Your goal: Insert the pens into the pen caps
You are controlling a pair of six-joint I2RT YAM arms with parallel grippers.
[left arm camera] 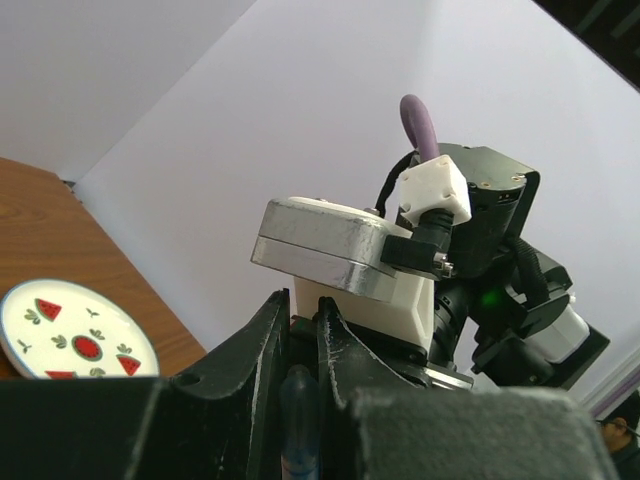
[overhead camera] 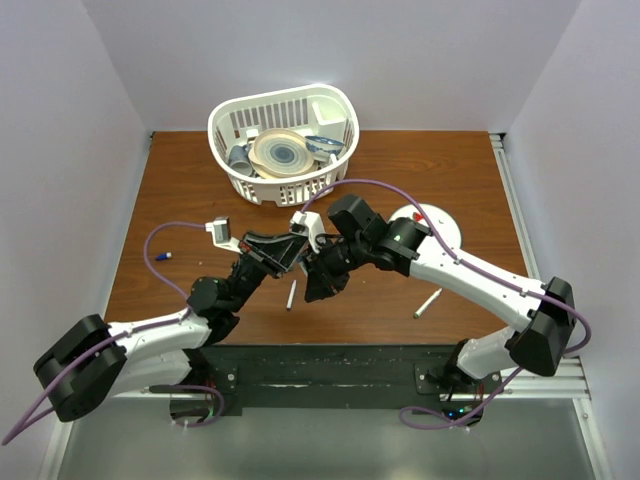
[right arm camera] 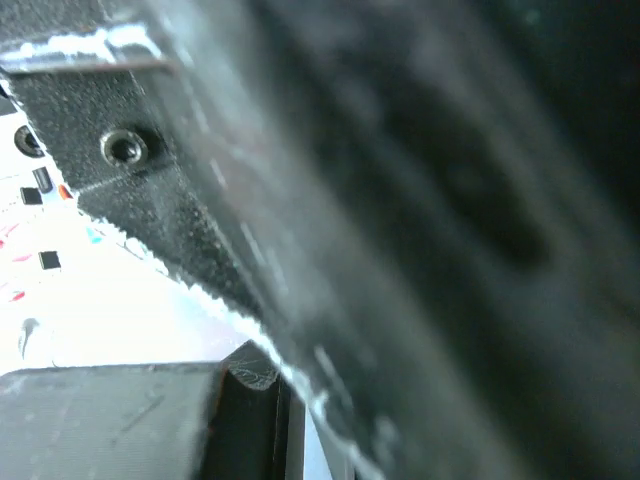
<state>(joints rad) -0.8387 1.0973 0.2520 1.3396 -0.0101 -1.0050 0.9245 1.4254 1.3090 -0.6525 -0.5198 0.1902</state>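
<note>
Your left claw (left arm camera: 300, 330) is clamped on a bluish cap (left arm camera: 298, 405) and meets your right claw (overhead camera: 318, 275), whose grip can't be told. One pen (overhead camera: 291, 295) lies on the worktop (overhead camera: 200, 180) just beside them. Another pen (overhead camera: 428, 303) lies well off to the right claw's right.
</note>
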